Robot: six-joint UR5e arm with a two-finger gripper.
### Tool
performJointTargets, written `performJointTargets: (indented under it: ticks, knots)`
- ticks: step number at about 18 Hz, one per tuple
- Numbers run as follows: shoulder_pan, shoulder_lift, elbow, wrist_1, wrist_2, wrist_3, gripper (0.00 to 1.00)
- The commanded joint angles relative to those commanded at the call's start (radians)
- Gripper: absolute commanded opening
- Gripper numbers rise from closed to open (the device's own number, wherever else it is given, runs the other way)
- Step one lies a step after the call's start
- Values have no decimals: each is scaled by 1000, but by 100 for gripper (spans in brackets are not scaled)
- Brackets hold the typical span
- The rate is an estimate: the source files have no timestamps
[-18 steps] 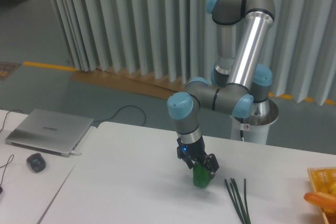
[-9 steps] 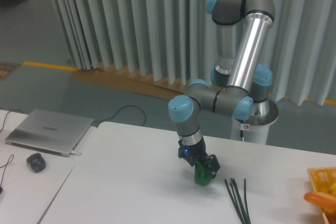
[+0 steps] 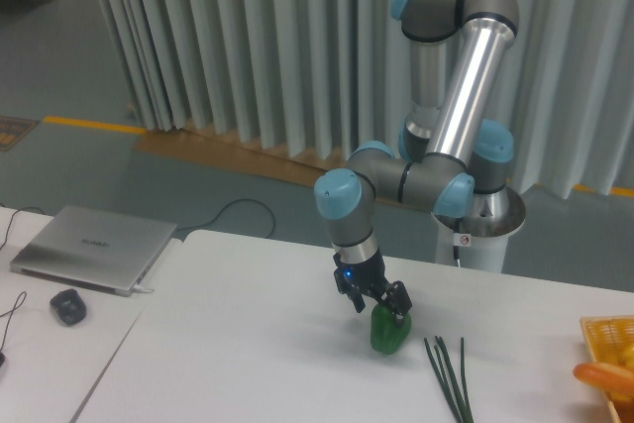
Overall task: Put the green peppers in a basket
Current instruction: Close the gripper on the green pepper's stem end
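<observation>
A white table (image 3: 248,344) carries a yellow-orange lattice plastic basket (image 3: 599,334) at its far right edge. The black 2-finger gripper (image 3: 384,308) is open at the top of the glossy dark-green bell pepper (image 3: 389,332), which rests directly beneath it at mid-table, just left of thin green scallion stalks (image 3: 448,373).

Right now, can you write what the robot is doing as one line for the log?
stage: grasp | gripper: on top of glossy dark-green bell pepper | pepper: by thin green scallion stalks | yellow-orange lattice basket: far right, pepper not inside
</observation>
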Motion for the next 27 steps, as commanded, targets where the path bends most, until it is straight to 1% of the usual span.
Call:
performJointTargets:
  ticks: [7,10,12,14,16,18,19,21,23,24,25,27]
  knots:
    - [9,-3,-2,0,2,5,100]
    - [12,-20,-2,3,5,11,100]
    - [24,-37,-2,21,20,11,100]
    - [26,-48,0,23,25,11,100]
    - [38,-43,11,25,25,12,100]
    - [58,-35,52,18,17,17,100]
    - [70,-34,57,17,17,32,100]
    - [75,-35,49,17,18,66,100]
    - [81,-23,71,17,18,66,100]
    - [80,-2,66,15,18,66,100]
    - [78,5,57,17,17,67,100]
    - [83,2,46,21,17,69,100]
